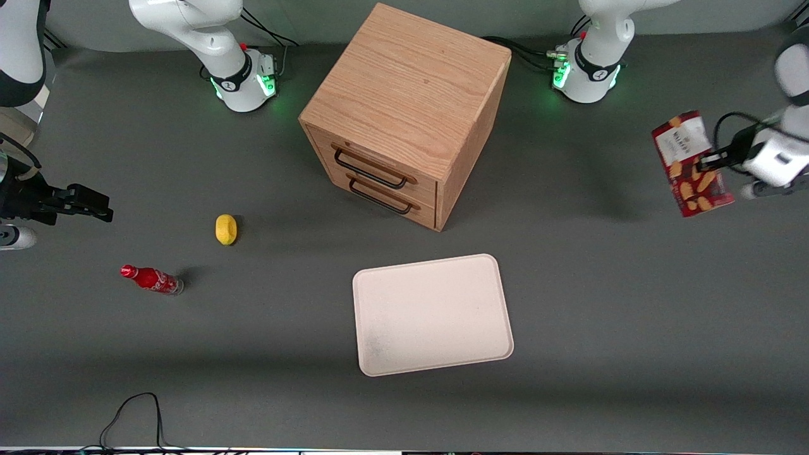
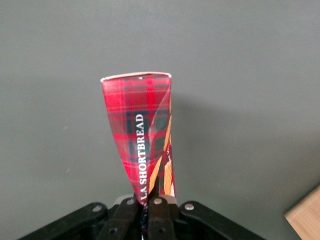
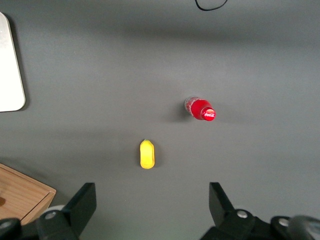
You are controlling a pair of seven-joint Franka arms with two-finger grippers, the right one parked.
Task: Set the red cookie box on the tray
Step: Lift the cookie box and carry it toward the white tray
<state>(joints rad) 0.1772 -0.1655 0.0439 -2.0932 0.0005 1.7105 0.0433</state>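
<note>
My left gripper (image 1: 711, 159) is shut on the red cookie box (image 1: 690, 164) and holds it in the air above the table, toward the working arm's end. In the left wrist view the box (image 2: 140, 132) is a plaid red carton pinched between the gripper (image 2: 146, 207) fingers, with bare table under it. The pale cream tray (image 1: 432, 314) lies flat on the table, nearer the front camera than the wooden cabinet, and holds nothing. Its edge also shows in the right wrist view (image 3: 10, 75).
A wooden two-drawer cabinet (image 1: 404, 114) stands mid-table, farther from the camera than the tray. A yellow object (image 1: 225, 229) and a small red soda bottle (image 1: 152, 279) lie toward the parked arm's end. A black cable (image 1: 136, 414) loops at the table's near edge.
</note>
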